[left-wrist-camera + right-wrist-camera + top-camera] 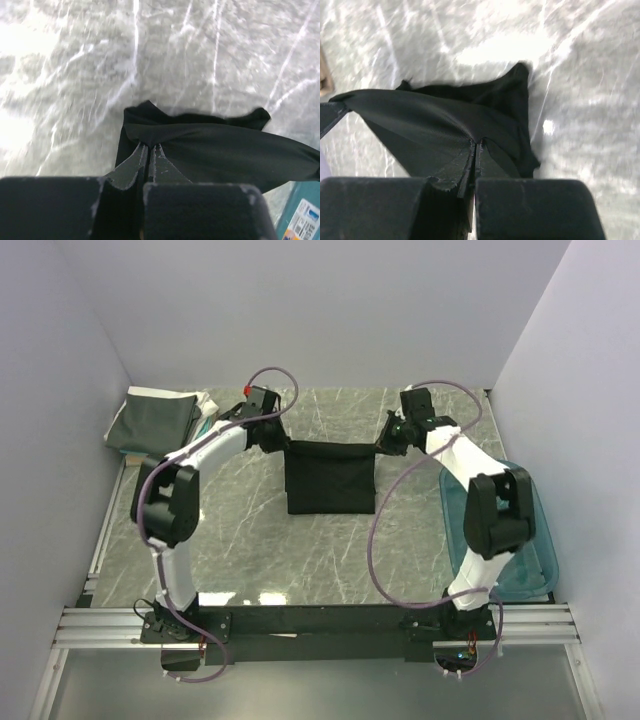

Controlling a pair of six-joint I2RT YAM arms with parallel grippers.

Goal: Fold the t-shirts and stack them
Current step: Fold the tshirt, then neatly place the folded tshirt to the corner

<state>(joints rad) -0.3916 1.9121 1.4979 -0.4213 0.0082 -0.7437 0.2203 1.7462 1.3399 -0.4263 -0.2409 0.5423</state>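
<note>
L gripper (150, 150) & R gripper (474, 147) each clamped on black t-shirt (330, 482) corners; uneven pull may slip 1 corner, skewing fold.

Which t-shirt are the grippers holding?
The plain black cloth t-shirt, pinched between the left gripper and the right gripper; the dark grey folded t-shirt lies far left, away from both.

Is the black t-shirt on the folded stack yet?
No, the black t-shirt is held between left claw and right claw, apart from the stack.
</note>
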